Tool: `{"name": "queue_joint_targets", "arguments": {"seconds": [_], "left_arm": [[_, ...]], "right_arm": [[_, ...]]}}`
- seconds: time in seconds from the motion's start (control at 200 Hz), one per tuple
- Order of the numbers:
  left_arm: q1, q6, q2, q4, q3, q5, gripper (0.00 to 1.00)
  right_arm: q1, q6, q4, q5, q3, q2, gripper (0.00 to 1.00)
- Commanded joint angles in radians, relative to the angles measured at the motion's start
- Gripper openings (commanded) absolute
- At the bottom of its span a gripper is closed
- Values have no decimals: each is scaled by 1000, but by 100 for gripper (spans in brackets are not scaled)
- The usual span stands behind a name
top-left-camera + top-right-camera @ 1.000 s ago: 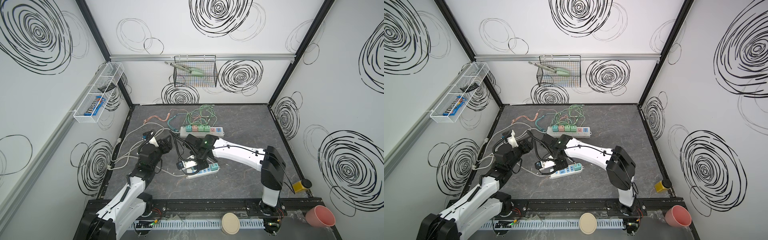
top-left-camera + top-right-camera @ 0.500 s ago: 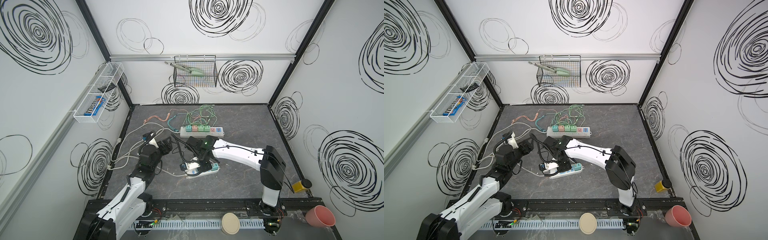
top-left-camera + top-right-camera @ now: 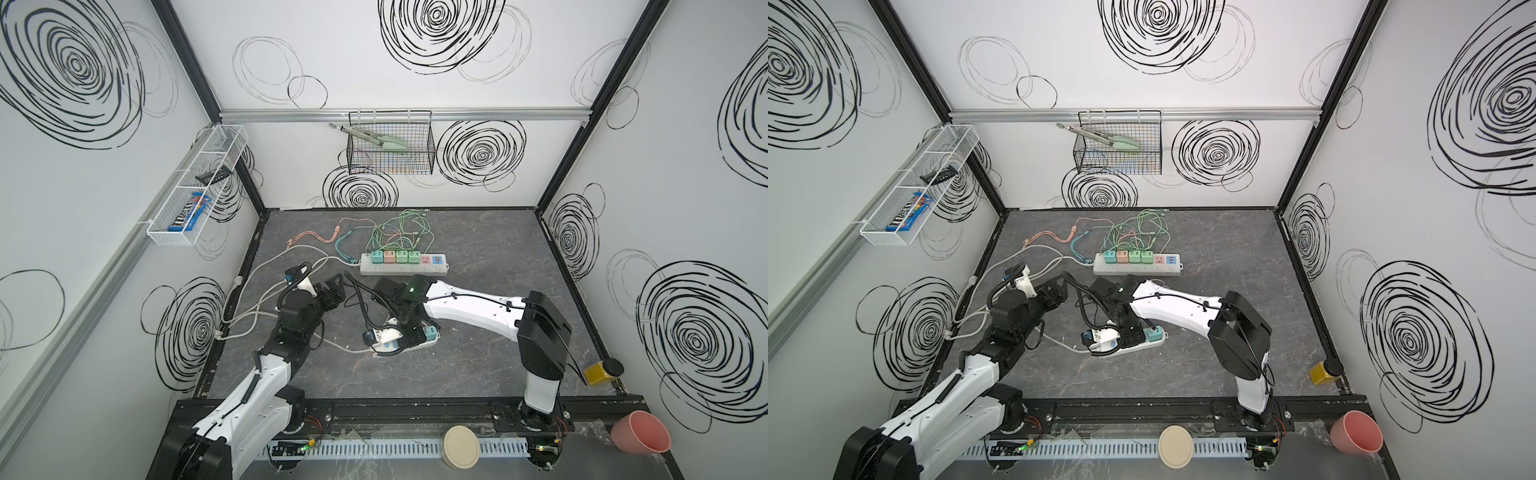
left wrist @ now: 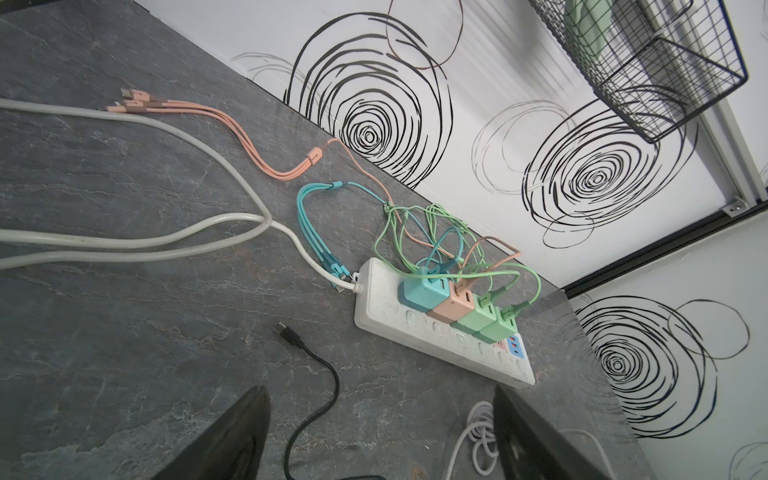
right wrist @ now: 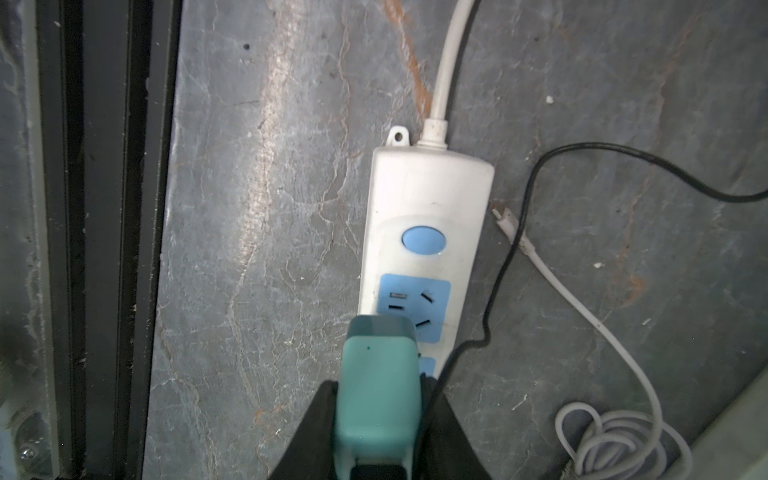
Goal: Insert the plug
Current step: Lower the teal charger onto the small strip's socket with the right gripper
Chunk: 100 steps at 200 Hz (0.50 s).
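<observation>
Two power strips lie on the dark table (image 3: 478, 374). The far strip (image 3: 403, 270), loaded with coloured adapters, sits near the centre of both top views. The near strip (image 5: 428, 187) lies just below it, towards the lower middle of the frame. The right gripper (image 5: 376, 399) hangs over that near strip, its black fingers (image 5: 316, 419) pinching the teal plug (image 5: 376, 374) from both sides. From the right wrist camera, the plug's front end overlaps the edge of the first blue socket (image 5: 415, 303), the one next to the round blue switch (image 5: 423, 241). Whether its pins are in, I cannot tell. A black cable (image 5: 507, 257) and a white cable (image 5: 582, 316) trail on the table beside this strip. The left gripper (image 3: 334, 291) sits left of centre in both top views, apart from the near strip. Its fingers (image 4: 241, 432) are spread wide and grip nothing, and a loose black connector end (image 4: 291, 334) lies on the table beyond them
</observation>
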Motion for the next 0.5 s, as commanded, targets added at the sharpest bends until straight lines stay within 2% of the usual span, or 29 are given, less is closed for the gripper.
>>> {"name": "queue_joint_targets", "arguments": {"seconds": [0.0, 0.495], "left_arm": [[2, -1, -16, 26, -4, -23, 91], [1, 2, -9, 18, 1, -19, 97]], "right_arm": [[8, -15, 13, -5, -13, 0, 0], [22, -19, 36, -25, 1, 13, 0]]}}
